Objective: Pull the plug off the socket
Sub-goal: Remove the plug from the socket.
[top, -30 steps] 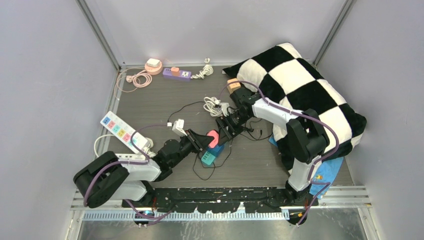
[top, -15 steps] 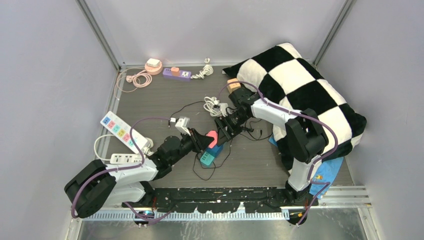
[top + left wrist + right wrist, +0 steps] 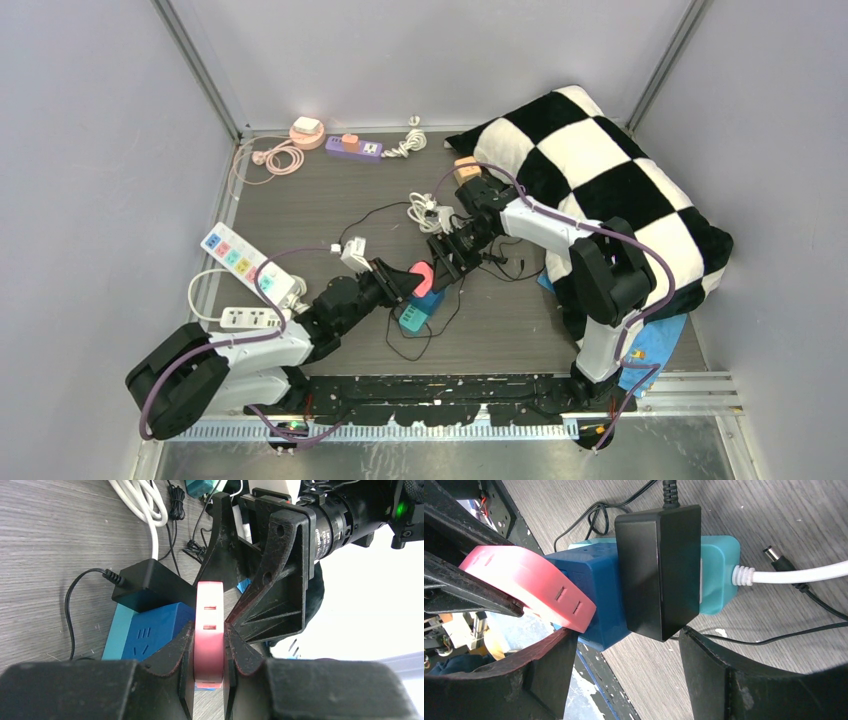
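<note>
Pale grey walls closed in a grey wood-grain table (image 3: pixel 300 200), and a black-and-white chequered pillow (image 3: pixel 610 170) filled its far right corner; along the far edge lay a purple power strip (image 3: pixel 353 148) and a coiled pink cord (image 3: pixel 280 157); at the left edge a white power strip (image 3: pixel 238 258) with coloured sockets lay slantwise; the two arms met near the middle of the table, over a socket strip made of a pink segment (image 3: pixel 209 615), a blue segment (image 3: pixel 594 580) and a teal segment (image 3: pixel 719 575); the left fingers (image 3: pixel 189 640) were clenched on the pink segment, one pad on each flat side, and held that end raised off the table; a black adapter (image 3: pixel 659 570), the plug of the task, sat seated in the strip across the join of the blue and teal segments, its thin black lead running off over the table; a white cable (image 3: pixel 794 573) left the teal end; the right fingers (image 3: pixel 559 655) were spread wide, one on each side of the black adapter, with a clear gap to it on the near side, grasping nothing; a loose barrel connector (image 3: pixel 774 557) lay on the table just beside the white cable; a bundle of white cord (image 3: pixel 425 212) lay beyond the right arm's wrist
</note>
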Motion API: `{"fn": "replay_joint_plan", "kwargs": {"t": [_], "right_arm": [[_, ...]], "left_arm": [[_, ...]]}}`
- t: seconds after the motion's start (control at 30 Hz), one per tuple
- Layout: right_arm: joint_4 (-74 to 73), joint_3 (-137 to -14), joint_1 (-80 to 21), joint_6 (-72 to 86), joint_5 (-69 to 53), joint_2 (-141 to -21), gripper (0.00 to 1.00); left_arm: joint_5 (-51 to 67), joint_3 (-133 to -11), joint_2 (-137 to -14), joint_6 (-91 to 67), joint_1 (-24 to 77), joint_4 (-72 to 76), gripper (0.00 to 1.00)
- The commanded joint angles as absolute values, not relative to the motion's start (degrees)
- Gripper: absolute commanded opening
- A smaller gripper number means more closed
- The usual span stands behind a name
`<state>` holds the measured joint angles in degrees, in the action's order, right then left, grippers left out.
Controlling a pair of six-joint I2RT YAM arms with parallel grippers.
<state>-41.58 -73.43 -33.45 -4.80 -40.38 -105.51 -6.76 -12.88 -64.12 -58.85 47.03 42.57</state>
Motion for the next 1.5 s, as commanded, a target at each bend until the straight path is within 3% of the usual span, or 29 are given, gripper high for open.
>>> {"fn": "replay_joint_plan", "kwargs": {"t": [0.0, 0.33, 0.6, 0.87, 1.2, 1.47], "right_arm": [[-39.95, -70.64, -34.88, -10.19, -22.60, -110.49, 0.75], [-40.31, -70.83, -34.95, -10.46, -22.66, -110.48, 0.77], [-40.25, -70.83, -35.14, -10.52, -22.49, -110.43, 0.77], [-40.57, -71.09, -35.31, -10.70, -22.50, -110.68, 0.79], [-41.37, -71.46, -35.16, -11.98, -27.68, -107.19, 0.84], [-42.52, -72.06, -34.05, -13.02, -31.84, -102.56, 0.94]], "left_arm": [[-10.64, -14.08, -60.42, -65.62, 46.49, 53.76, 0.00], [-10.57, -12.28, -62.32, -70.80, 46.49, 59.48, 0.00], [-9.14, -16.36, -56.57, -54.06, 46.58, 46.55, 0.00], [-10.58, -14.68, -55.40, -62.15, 46.59, 47.48, 0.00], [-10.02, -15.39, -51.65, -55.03, 46.58, 41.39, 0.00], [-6.10, -16.50, -49.33, -48.41, 46.58, 36.99, 0.00]]}}
